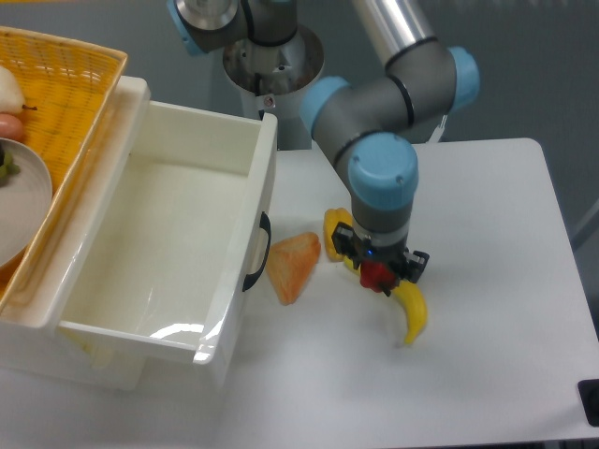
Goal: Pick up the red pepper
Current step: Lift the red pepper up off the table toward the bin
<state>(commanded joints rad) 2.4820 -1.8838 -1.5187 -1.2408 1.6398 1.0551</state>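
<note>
The red pepper (375, 276) is a small glossy red lump held between the fingers of my gripper (377, 274), which is shut on it and points straight down. It hangs well above the white table, over the upper end of a banana (412, 311). The yellow pepper (337, 228) lies right behind the gripper on the left, partly hidden by it. A pale orange wedge-shaped piece (293, 263) lies further left on the table.
A large white bin (159, 243) fills the left half of the table, its black handle facing the wedge. A yellow wicker basket (56, 112) with a plate stands behind it at top left. The arm's base (271, 65) stands at the back.
</note>
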